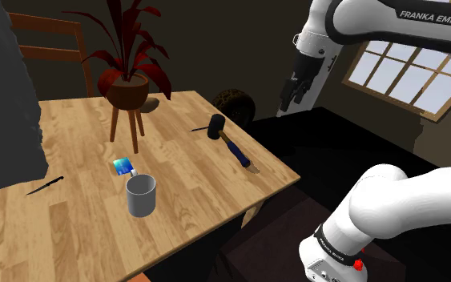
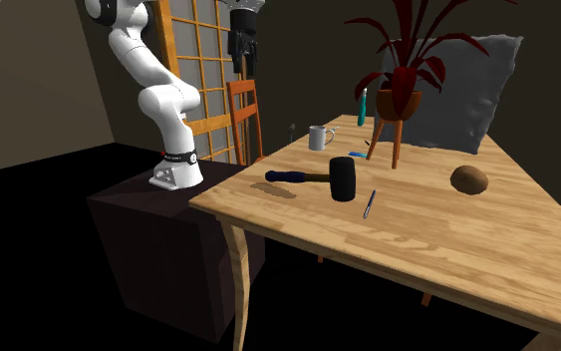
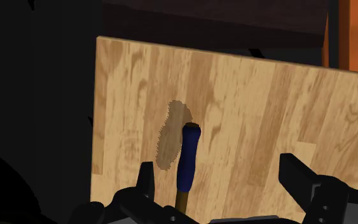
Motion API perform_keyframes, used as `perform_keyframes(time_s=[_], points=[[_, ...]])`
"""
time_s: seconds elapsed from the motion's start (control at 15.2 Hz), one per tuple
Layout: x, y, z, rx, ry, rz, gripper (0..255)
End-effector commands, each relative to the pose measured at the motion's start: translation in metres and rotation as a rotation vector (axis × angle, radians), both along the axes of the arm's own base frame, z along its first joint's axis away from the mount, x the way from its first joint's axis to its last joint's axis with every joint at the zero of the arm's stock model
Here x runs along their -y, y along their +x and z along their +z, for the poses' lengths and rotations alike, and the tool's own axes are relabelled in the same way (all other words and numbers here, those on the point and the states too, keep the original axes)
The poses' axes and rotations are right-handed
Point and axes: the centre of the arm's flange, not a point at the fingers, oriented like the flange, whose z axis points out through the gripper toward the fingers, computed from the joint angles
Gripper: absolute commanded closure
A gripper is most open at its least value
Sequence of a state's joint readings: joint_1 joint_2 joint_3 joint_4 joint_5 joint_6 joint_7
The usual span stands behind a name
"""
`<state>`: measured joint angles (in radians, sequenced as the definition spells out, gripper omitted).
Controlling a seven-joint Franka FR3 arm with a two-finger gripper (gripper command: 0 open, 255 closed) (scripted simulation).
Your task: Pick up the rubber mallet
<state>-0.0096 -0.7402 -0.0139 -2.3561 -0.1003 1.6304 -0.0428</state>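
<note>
The rubber mallet (image 1: pixel 230 143) lies flat on the wooden table (image 1: pixel 79 208) near the edge closest to the stand. It has a black head (image 2: pixel 342 178) and a blue handle (image 2: pixel 293 177) that points toward the table's edge. My gripper (image 1: pixel 286 104) hangs high in the air, above and beyond that edge, and touches nothing. In the second exterior view the gripper (image 2: pixel 243 65) sits well above the tabletop. In the wrist view the fingers (image 3: pixel 147 181) stand apart and open, with the blue handle end (image 3: pixel 187 156) far below, near one of them.
A red-leaved potted plant (image 1: pixel 127 84) on a stand, a grey mug (image 1: pixel 141 195), a small blue object (image 1: pixel 122 166), a dark knife (image 1: pixel 45 186) and a pen (image 2: pixel 370 203) share the table. A brown round object (image 2: pixel 470 179) lies farther along. A wooden chair (image 2: pixel 246 110) stands beside the table.
</note>
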Motion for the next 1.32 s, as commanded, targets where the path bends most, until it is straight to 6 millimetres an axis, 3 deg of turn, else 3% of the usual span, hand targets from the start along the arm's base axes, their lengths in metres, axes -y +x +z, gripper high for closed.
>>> perform_keyframes(time_s=[0.0, 1.25], points=[[0.0, 0.0, 0.0, 0.0, 0.0, 0.0, 0], [0.02, 0.147, -0.193, 0.091, -0.009, -0.118, 0]])
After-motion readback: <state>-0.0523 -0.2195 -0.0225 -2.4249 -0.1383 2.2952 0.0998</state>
